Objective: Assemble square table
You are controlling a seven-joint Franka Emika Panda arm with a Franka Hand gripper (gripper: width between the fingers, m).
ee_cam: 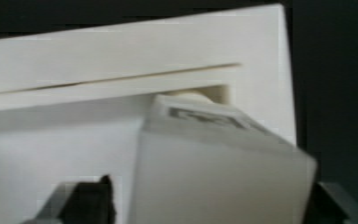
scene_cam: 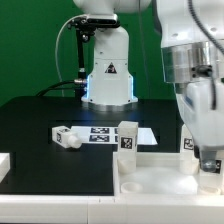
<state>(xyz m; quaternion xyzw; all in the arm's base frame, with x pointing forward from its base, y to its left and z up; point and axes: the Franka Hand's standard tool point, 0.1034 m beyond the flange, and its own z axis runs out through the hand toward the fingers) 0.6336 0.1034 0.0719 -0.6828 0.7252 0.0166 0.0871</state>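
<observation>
The square table is in pieces, and one white leg (ee_cam: 215,150) stands between the jaws of the gripper (ee_cam: 208,203). The dark fingers (ee_cam: 83,200) flank it closely, but I cannot tell whether they press it or stand just clear. The leg seems to sit at a corner of the tabletop (ee_cam: 87,70), its tagged face toward the wrist camera.

If the leg is not fully home in its socket, a release could leave it tilted or let it topple. A finger dragging on the way up could pull it loose or shift the tabletop.

In the exterior view the tabletop is a white rimmed tray at five o'clock, with the gripper over its four o'clock side. A second leg (scene_cam: 127,137) stands upright at the tray's far corner, near centre. A third leg (scene_cam: 67,137) lies on its side toward nine o'clock on the black table (scene_cam: 40,120), beside the marker board (scene_cam: 105,133).
</observation>
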